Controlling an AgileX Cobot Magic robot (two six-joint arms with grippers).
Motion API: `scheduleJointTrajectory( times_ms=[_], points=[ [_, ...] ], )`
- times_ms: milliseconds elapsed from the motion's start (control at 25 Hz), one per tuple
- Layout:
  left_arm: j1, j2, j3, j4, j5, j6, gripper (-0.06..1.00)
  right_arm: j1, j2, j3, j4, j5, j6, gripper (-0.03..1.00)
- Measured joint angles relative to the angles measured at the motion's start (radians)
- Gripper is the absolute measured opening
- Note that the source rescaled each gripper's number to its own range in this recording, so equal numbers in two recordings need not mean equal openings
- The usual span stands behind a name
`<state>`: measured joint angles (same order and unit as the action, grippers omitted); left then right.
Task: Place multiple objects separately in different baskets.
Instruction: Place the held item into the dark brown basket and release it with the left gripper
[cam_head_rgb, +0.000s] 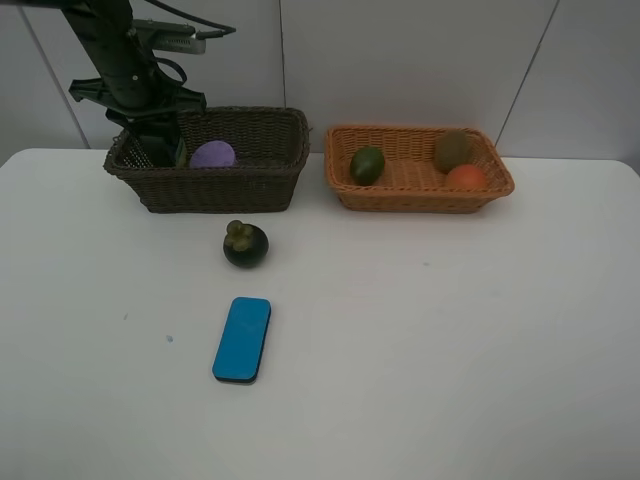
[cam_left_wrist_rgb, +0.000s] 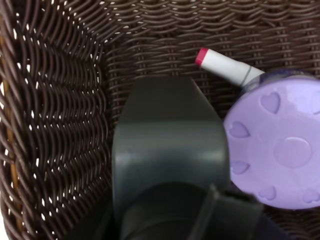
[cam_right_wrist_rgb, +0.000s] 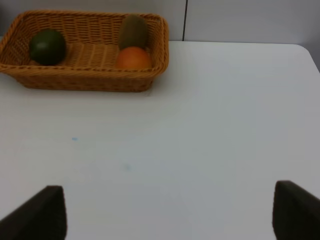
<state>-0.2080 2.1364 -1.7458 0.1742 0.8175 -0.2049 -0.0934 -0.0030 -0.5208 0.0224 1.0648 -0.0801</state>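
Observation:
My left gripper (cam_head_rgb: 160, 150) reaches down into the left end of the dark brown basket (cam_head_rgb: 230, 190), shut on the dark green bottle (cam_left_wrist_rgb: 167, 145). Beside the bottle in that basket lie the purple-lidded tub (cam_left_wrist_rgb: 280, 150) and the white marker (cam_left_wrist_rgb: 225, 67) with a pink tip. The orange-tan basket (cam_head_rgb: 420, 198) holds the green oval fruit (cam_head_rgb: 367, 165), the kiwi (cam_head_rgb: 453, 150) and the peach (cam_head_rgb: 466, 178). A mangosteen (cam_head_rgb: 245, 244) and a blue eraser (cam_head_rgb: 242, 339) lie on the table. My right gripper (cam_right_wrist_rgb: 167, 215) is open above bare table, off the exterior high view.
The white table (cam_head_rgb: 450, 330) stretches wide in front of both baskets. A grey wall stands behind them. The dark basket's woven wall (cam_left_wrist_rgb: 55, 100) is close beside the bottle.

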Motion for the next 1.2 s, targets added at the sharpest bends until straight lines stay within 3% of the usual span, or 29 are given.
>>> scheduleJointTrajectory(
  times_ms=[120,440,600,680,1200],
  points=[
    [0.003,0.000,0.000,0.000,0.010,0.005,0.48,0.000,0.000,0.000,0.000,0.000,0.000,1.00],
    [0.025,0.000,0.000,-0.027,0.008,0.137,0.50,0.000,0.000,0.000,0.000,0.000,0.000,1.00],
    [0.025,0.000,-0.002,-0.032,0.001,0.099,0.90,0.000,0.000,0.000,0.000,0.000,0.000,1.00],
    [0.025,0.000,-0.002,-0.037,0.001,0.078,0.97,0.000,0.000,0.000,0.000,0.000,0.000,1.00],
    [0.025,0.000,-0.003,-0.049,0.013,0.068,1.00,0.000,0.000,0.000,0.000,0.000,0.000,1.00]
  ],
)
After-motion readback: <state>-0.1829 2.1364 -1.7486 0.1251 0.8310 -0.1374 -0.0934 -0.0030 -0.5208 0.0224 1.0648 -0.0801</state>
